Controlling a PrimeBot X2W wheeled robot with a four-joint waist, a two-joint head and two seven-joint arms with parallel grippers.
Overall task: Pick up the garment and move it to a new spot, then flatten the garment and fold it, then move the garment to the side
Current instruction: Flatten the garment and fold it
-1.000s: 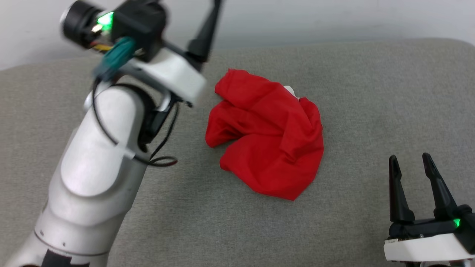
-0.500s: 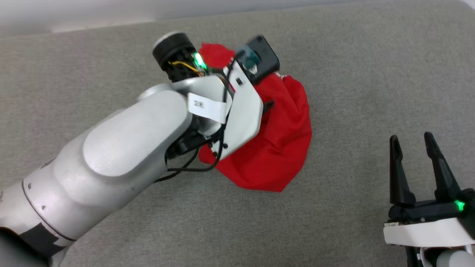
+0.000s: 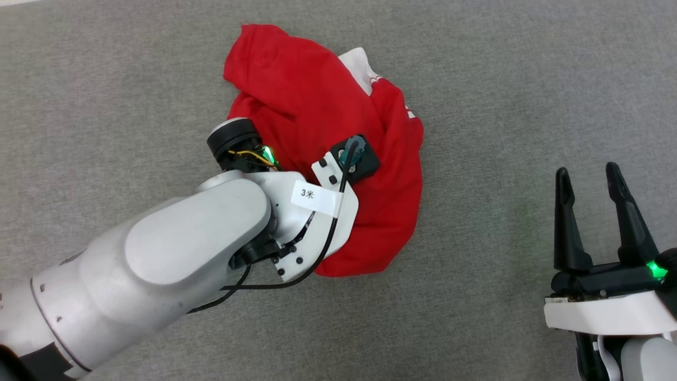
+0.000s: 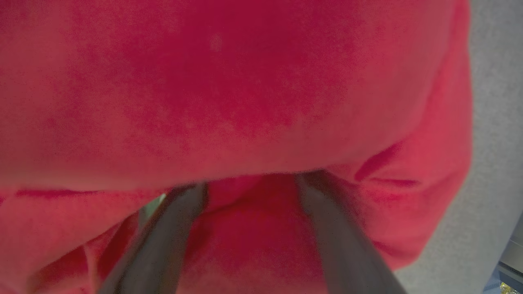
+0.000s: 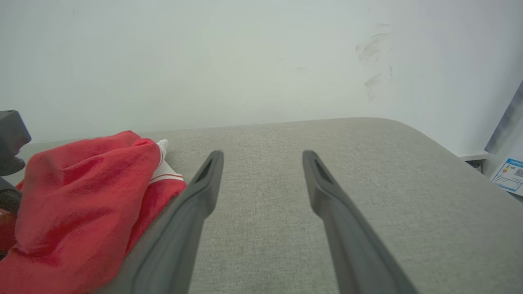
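The garment [image 3: 296,79] lies crumpled in a red heap on the grey padded surface, with a bit of white sleeve [image 3: 359,63] and striped trim showing at its far edge. My left arm [image 3: 317,211] reaches over the heap, its wrist pointing down into the near right part. In the left wrist view my left gripper [image 4: 253,183] is open, its fingers [image 4: 175,228] pushed into the red fabric [image 4: 261,81], tips hidden under a fold. My right gripper [image 3: 587,169] stands open at the lower right, clear of the garment, with nothing between its fingers [image 5: 262,154]; the garment [image 5: 81,183] lies to its left.
The grey padded surface [image 3: 529,79] stretches around the heap on all sides. In the right wrist view it ends at a rounded far edge [image 5: 408,126] before a pale wall [image 5: 245,61], with a labelled object [image 5: 508,175] at the far right.
The head camera has tilted down. My left arm has swung from raised at the left down onto the garment. The right gripper has stayed open in place.
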